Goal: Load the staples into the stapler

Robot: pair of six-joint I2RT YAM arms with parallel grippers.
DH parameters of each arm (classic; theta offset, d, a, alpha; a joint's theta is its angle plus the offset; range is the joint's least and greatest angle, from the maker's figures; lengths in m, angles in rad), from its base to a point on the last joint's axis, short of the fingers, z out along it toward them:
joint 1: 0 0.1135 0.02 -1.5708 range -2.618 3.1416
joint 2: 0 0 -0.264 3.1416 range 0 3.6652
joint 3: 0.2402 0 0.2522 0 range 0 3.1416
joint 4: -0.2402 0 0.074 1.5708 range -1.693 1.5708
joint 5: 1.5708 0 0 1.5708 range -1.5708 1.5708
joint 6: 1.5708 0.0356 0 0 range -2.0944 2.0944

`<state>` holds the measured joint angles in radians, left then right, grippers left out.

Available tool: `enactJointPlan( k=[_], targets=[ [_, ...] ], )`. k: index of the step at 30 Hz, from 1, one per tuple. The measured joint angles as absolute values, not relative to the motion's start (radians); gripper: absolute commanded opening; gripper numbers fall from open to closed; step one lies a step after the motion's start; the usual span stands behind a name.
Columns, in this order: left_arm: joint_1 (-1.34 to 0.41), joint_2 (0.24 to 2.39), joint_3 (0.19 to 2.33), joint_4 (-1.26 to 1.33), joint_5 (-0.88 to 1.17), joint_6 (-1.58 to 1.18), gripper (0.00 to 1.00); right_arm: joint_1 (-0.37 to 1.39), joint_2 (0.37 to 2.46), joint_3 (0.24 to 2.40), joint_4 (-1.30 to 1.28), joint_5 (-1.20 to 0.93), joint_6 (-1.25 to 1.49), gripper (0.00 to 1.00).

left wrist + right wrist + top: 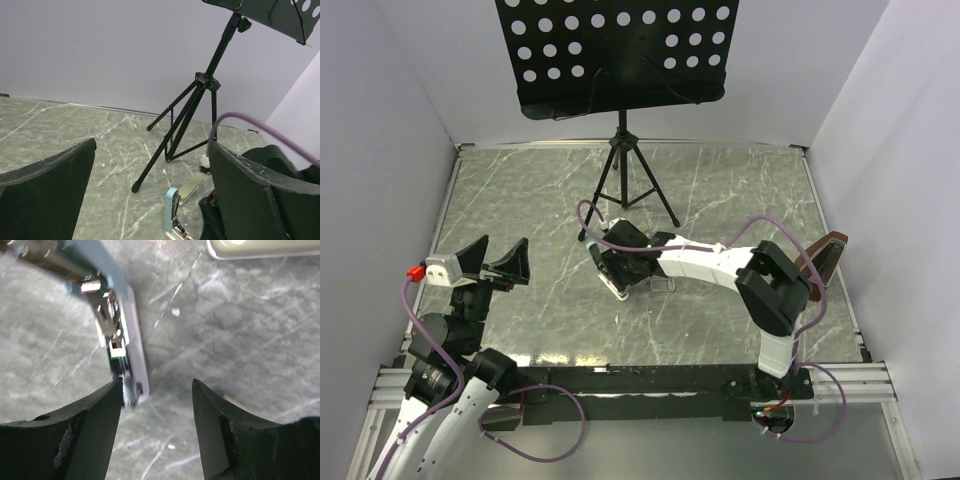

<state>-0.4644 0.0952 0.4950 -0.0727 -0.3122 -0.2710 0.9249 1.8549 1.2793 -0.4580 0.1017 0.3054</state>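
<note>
Stapler (135,345): pale blue and white, hinged open, lying mid-table. Staples (260,247): flat silvery-grey strip just right of it, not touching. Right gripper (157,390): fingers parted at the stapler's end, pinching nothing. Left gripper (150,150): spread wide, empty, near left. Music stand (623,190): tripod feet close behind, on the far side.

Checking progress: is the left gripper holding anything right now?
No, the left gripper is wide open above the table, with nothing gripped between its fingers.
</note>
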Motion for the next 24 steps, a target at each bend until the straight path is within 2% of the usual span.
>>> enactJointPlan(
  k=[4, 7, 11, 24],
  targets=[
    [-0.464, 0.096, 0.495, -0.073, -0.308, -0.267, 0.99, 0.928, 1.746, 1.185, -0.395, 0.089, 0.298, 0.65],
    [-0.464, 0.096, 0.495, -0.073, -0.303, -0.264, 0.99, 0.936, 1.624, 1.064, -0.271, 0.084, 0.271, 0.68],
    [-0.464, 0.096, 0.495, -0.073, -0.292, -0.258, 1.0, 0.945, 1.505, 0.942, -0.126, 0.042, 0.241, 0.67],
    [-0.44, 0.095, 0.495, -0.073, -0.248, -0.256, 1.0, 0.947, 1.615, 0.884, 0.019, -0.014, 0.245, 0.63]
  ],
)
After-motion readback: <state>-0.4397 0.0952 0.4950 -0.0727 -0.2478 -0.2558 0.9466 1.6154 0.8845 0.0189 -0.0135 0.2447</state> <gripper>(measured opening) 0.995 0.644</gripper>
